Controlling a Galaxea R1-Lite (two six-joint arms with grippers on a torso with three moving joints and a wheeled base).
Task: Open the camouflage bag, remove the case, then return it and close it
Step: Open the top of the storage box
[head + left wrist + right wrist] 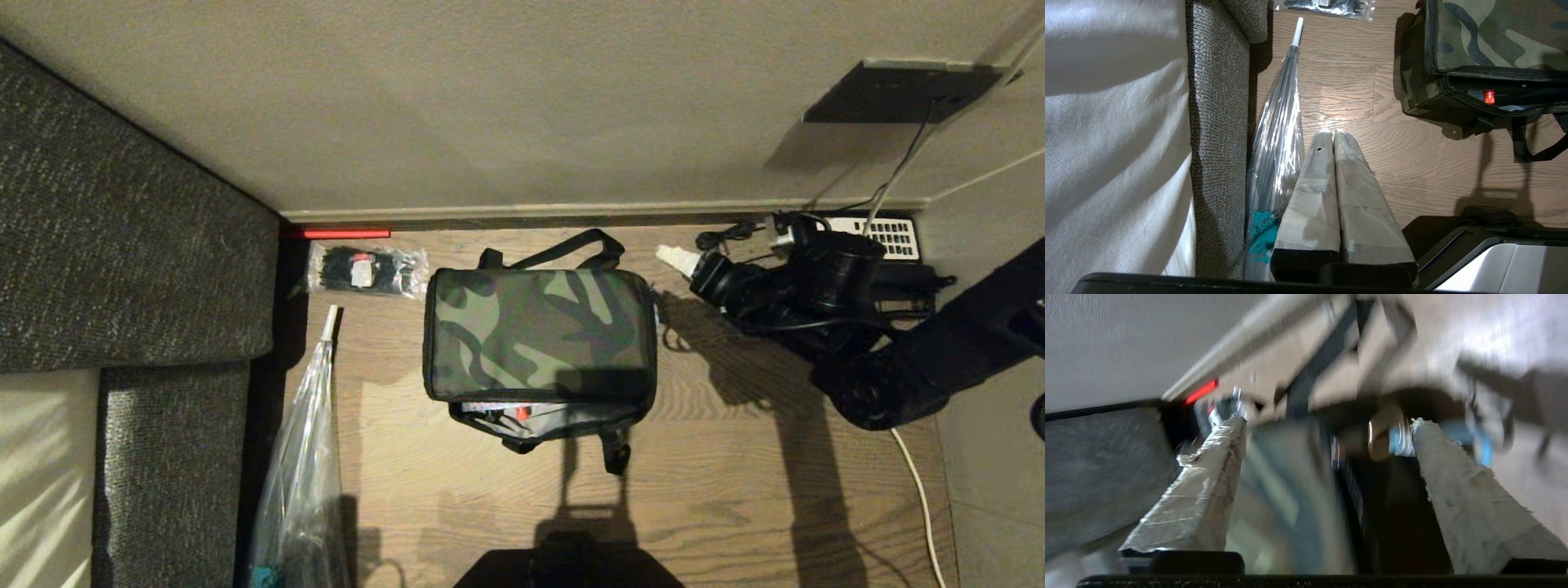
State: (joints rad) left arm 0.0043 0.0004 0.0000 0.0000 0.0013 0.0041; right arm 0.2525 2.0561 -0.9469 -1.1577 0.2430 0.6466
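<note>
Bag's lying on the floor, lid not quite down

My right gripper [1327, 428] is hanging spread wide beside the camouflage bag [539, 335]; left gripper [1333, 136] is sitting pressed together.

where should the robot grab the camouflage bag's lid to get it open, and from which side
Grip the lid's near front edge of the camouflage bag, coming from the robot's own side. That edge already stands slightly lifted, with a gap showing the bag's contents, while the far side looks hinged by the wall. The right gripper, open beside the bag, is probably the closer one.

Camouflage bag [539, 331] on wooden floor, lid down, front edge agape
</note>
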